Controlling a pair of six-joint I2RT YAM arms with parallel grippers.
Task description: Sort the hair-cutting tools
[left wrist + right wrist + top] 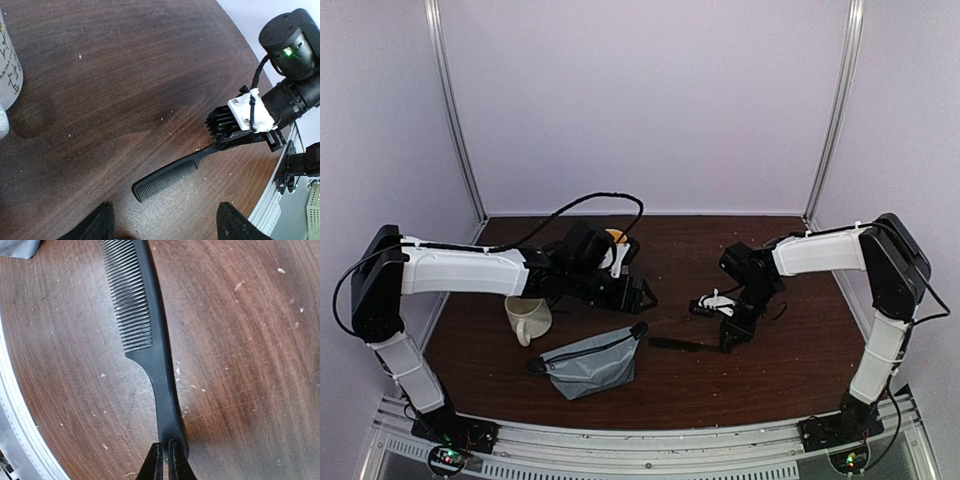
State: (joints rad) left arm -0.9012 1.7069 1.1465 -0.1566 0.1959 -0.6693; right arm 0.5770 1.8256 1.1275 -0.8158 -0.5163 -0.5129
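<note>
**Comb at the right pincer's tips, long axis running to nine o'clock**

Comb [680,346], long, thin and black, lies on the table just right of centre in the overhead view. Its long axis runs almost level across the picture, with the teeth end at nine o'clock and the handle end at three.

The handle end meets the right pincer [164,463], which reaches down to it from the three o'clock side. In that pincer's own camera the comb stretches away from the tips toward twelve o'clock, leaning a little to eleven. The jaws are drawn nearly together, leaving a slit narrower than the handle. Whether they pinch the handle's end or merely rest on it cannot be told.

The left pincer [167,229] hovers at about eleven o'clock from the teeth end, near but apart. Its jaws are spread wide and hold nothing. The right arm is the nearer, so the coming move looks to be its own, made along the comb's length.

A grey pouch [590,362] lies just beside the teeth end, at nine o'clock. A cream mug [528,318] stands farther that way. The table [780,385] is dark wood flecked with pale specks. Pale lilac walls [650,100] and metal poles [455,110] enclose the space.
</note>
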